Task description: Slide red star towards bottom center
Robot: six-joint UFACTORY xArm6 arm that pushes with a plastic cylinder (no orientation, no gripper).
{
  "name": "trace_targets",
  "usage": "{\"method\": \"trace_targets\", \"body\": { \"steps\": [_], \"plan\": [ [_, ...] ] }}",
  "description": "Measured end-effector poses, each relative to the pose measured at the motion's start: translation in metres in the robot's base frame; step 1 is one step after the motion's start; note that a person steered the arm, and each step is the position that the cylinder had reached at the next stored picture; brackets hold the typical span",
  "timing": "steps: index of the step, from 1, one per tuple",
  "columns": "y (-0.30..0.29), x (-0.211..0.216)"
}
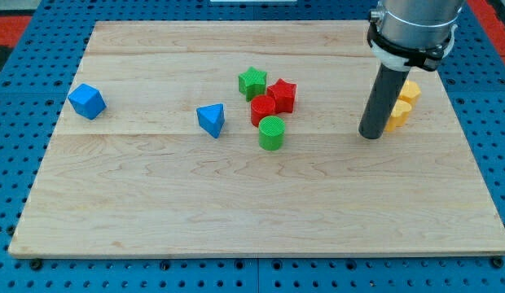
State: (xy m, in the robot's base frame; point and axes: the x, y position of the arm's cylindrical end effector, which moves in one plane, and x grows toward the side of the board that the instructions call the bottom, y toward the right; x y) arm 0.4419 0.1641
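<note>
A straight dark grey rod, my tip blunt, hangs from a wider grey-and-black collar.

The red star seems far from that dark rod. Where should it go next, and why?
Probably leftward and up, to behind the red star. My tip sits to its right, beside the yellow blocks; pushing it toward bottom centre needs contact from above.

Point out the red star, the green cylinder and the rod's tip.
red star [282, 94], camera view, middle of its top face.
green cylinder [271, 127], camera view, its round top.
my tip [370, 135], camera view, rod's very end, right of the cluster.
</note>
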Motion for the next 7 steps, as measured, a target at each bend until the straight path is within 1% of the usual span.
{"method": "trace_targets", "body": {
  "steps": [3,4,5,6,7],
  "plan": [
    [0.061,-0.002],
    [0.049,0.023],
    [0.018,0.058],
    [-0.002,0.072],
    [-0.004,0.073]
  ]
}}
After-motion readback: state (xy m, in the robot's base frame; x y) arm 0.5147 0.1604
